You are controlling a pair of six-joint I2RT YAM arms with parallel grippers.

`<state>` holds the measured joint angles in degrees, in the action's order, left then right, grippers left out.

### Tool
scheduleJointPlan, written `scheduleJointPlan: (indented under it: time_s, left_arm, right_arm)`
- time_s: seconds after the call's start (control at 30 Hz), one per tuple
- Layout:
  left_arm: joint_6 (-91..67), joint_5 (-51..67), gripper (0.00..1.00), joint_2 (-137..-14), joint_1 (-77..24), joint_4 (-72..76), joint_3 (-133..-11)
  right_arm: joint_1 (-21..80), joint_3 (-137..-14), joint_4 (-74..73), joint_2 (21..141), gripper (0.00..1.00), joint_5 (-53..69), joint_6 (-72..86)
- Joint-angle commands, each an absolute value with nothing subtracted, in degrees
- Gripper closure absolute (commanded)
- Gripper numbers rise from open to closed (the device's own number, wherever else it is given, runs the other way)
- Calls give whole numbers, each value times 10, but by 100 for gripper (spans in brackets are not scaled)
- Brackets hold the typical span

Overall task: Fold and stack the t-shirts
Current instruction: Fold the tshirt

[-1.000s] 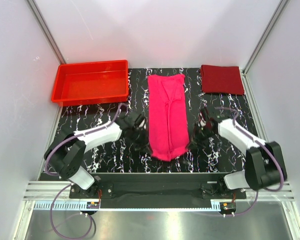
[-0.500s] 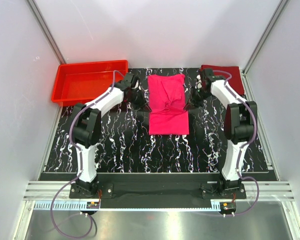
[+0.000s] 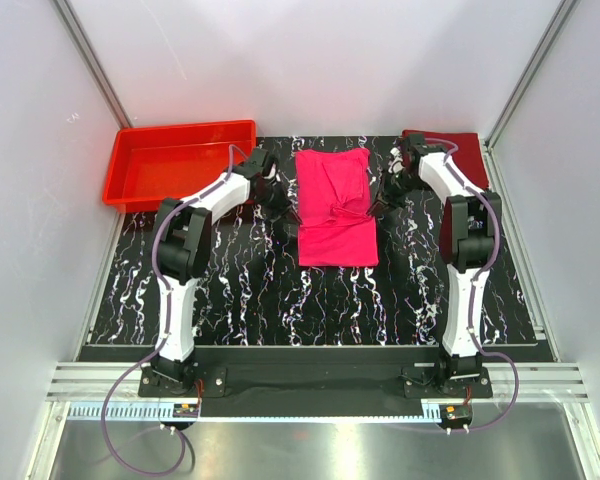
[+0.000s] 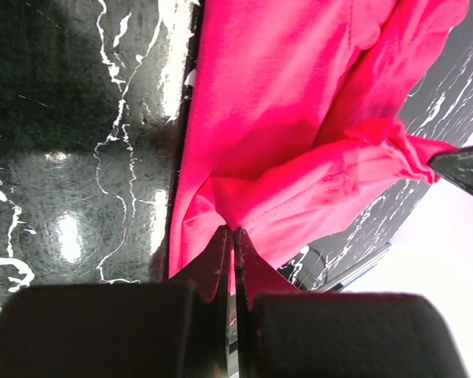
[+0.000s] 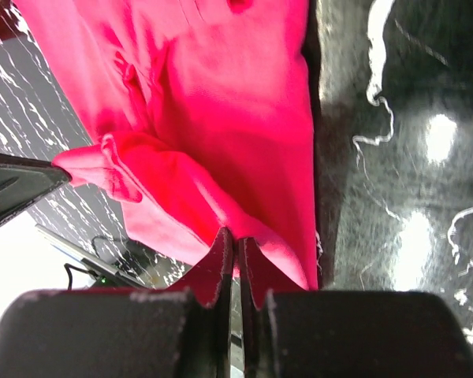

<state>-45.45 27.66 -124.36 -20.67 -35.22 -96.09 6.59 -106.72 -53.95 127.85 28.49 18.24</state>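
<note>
Pinks and reds
Magenta-pink shirt (image 3: 335,205), dark maroon shirt (image 3: 462,142), bright red tray (image 3: 160,130), black counter (image 3: 280,290) veined white.

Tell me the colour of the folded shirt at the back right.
The shirt is plain dark maroon-red; the top view shows it best.

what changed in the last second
Both arms swung away from their bases toward the far end. The left gripper and right gripper, each shut on an edge of the pink t-shirt, carried its near end over the rest, so it now lies folded shorter. The maroon t-shirt and red tray stayed put.
</note>
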Motion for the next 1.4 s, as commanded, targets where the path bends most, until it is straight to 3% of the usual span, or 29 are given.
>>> scheduleJointPlan:
  time_s: [0.0,0.9,1.03,1.1,1.23,1.27,1.33,1.37]
  left_arm:
    - [-464,284,100,-1230,-201,-340,-993]
    - [-497,298,100,-1320,-184,-340,-1095]
    - [-496,298,100,-1342,-183,-345,-1119]
    - [-482,294,93,-1353,-183,-358,-1142]
    - [-429,229,66,-1346,-184,-441,-1229]
    - [-417,194,52,-1331,-184,-444,-1230]
    - [-384,160,42,-1276,-184,-454,-1214]
    - [-375,140,37,-1256,-184,-453,-1202]
  right_arm:
    - [65,-1113,-549,1291,100,309,163]
    - [59,-1261,-577,1398,100,328,191]
    - [55,-1276,-576,1413,91,327,199]
    - [54,-1288,-578,1422,81,318,204]
    - [51,-1331,-609,1430,61,280,190]
    - [52,-1362,-624,1429,58,249,181]
    - [51,-1382,-662,1414,46,205,152]
    - [52,-1378,-669,1403,45,177,145]
